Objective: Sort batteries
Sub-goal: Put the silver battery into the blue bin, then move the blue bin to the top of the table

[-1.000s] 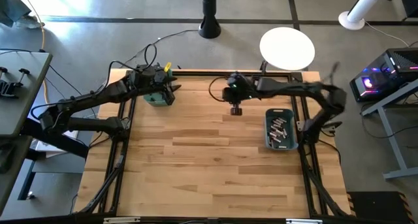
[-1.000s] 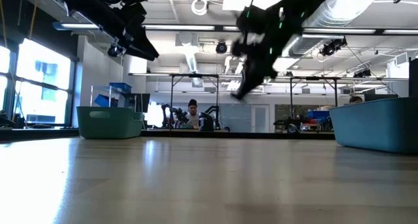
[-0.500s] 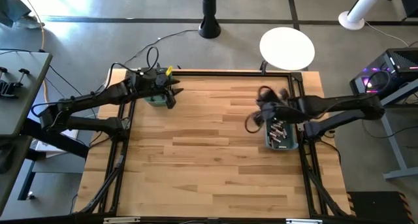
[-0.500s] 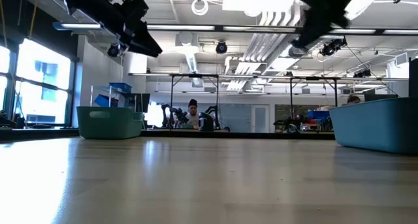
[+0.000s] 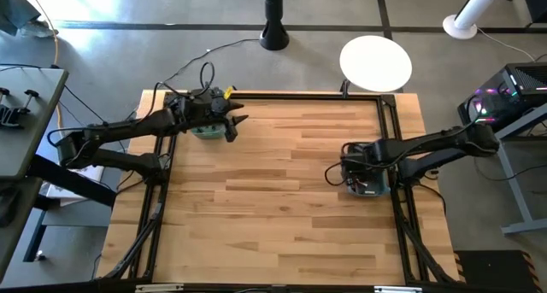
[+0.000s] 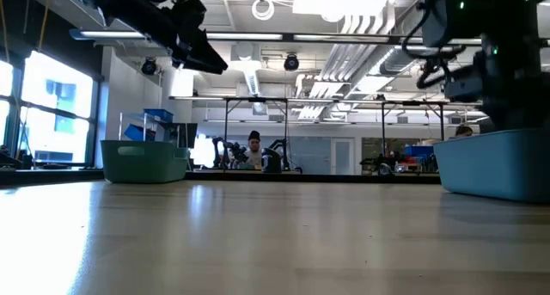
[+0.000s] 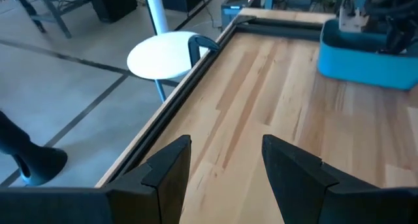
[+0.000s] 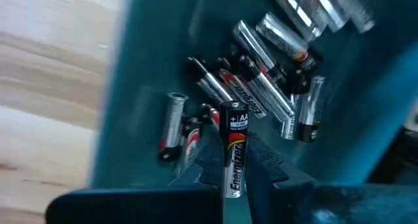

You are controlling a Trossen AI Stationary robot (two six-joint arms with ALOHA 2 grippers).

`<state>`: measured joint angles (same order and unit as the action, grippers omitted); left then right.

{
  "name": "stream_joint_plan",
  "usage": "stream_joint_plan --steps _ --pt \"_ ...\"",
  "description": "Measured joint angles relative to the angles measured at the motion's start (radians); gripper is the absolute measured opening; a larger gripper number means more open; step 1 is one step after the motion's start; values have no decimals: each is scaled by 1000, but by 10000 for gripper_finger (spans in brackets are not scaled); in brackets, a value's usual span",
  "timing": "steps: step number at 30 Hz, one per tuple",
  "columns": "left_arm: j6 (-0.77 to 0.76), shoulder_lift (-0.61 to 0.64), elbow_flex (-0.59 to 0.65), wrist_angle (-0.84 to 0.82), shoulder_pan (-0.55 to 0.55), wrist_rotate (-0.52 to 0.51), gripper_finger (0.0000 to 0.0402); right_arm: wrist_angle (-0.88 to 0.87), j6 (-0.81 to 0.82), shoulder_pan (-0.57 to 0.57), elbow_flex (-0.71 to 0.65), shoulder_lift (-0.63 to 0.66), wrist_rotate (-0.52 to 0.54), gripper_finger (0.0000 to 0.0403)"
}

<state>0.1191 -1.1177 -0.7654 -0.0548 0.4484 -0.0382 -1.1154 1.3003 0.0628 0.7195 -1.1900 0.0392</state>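
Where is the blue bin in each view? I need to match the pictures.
High view: blue bin at the table's right edge, under the right gripper.
Low view: far right.
Left wrist view: across the table, upper right.
Right wrist view: fills the frame, batteries inside.
Shared landmark: the right arm above the bin.

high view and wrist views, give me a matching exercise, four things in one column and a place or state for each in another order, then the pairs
Things:
1. left gripper
2. right gripper
3. green bin
4. blue bin

Places or states:
A. holds the loose batteries
B. open, holding nothing
C. under the left arm, at the table's far left corner
D. shut on a battery

Pairs: 1-B, 2-D, 3-C, 4-A
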Motion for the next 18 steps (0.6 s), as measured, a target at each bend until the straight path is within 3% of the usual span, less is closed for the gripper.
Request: stream_joint_plan --steps 4,9,12,18 --pt "22 -54 0 18 0 0 182 76 -25 -53 -85 0 -67 14" --pt "24 -107 0 57 3 0 182 91 -66 -103 -114 0 -74 20" --pt "27 -125 0 70 5 -1 182 90 -108 -117 -113 0 -57 58" --pt "32 -129 0 72 5 -2 182 59 -181 -138 -112 10 -53 175"
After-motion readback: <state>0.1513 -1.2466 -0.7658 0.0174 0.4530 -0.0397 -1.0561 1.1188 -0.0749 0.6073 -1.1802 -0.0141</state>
